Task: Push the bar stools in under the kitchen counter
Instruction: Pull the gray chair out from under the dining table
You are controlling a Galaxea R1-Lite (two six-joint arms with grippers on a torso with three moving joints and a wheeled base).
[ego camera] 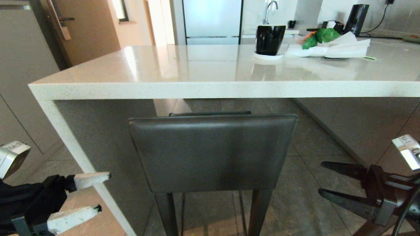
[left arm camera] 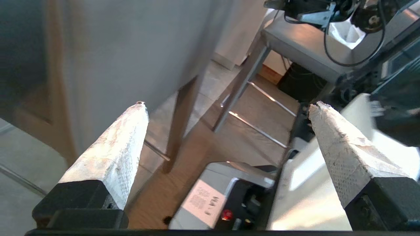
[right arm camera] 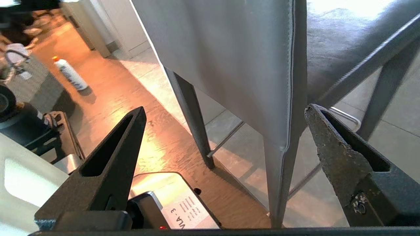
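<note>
Stool (ego camera: 212, 152) sits mid-frame, its back still out from under the counter (ego camera: 197, 90), so you are lining up: left gripper (ego camera: 98, 193) and right gripper (ego camera: 323, 179) flank it, wide open and empty, so next push forward.

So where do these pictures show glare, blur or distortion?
Head view: the kitchen counter mirrors the bright room behind, and its front edge bows. Left wrist view: the bar stool backrest is smeared and soft, the open left gripper sharp. Right wrist view: strong warm glare on the wooden floor beyond the open right gripper.
</note>
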